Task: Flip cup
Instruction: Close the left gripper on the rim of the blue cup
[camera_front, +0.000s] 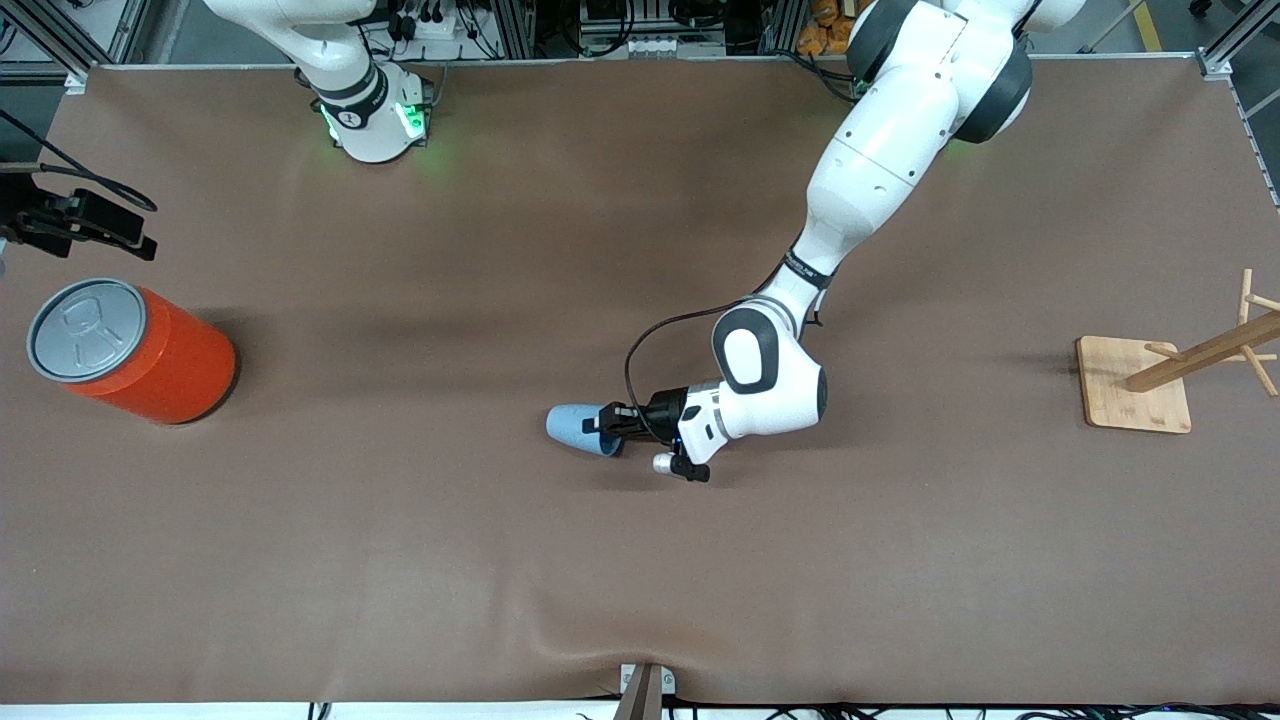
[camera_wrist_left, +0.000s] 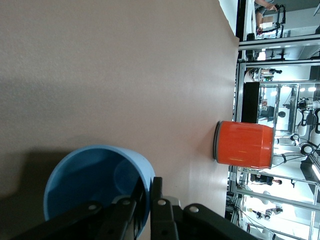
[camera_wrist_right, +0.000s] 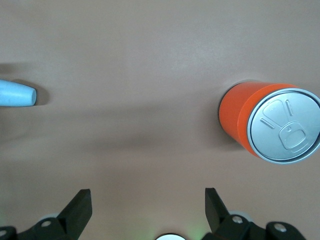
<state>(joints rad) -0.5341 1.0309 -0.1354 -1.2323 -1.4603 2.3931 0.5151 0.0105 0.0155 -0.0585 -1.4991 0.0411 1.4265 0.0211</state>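
Lying on its side mid-table, the light-blue tapered cup (camera_front: 578, 427) has its rim pinched by the left gripper (camera_front: 608, 421). Right gripper (camera_wrist_right: 145, 212) waits spread above the table.

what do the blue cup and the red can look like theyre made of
The cup looks like thin plastic: an even light-blue matte skin, darker blue inside, no seam or print showing. It lies on its side with the left pincer shut on its rim. The red can looks like painted metal, though coated card is possible: a smooth orange-red wall under a dull grey lid with embossed pull-tab shapes.
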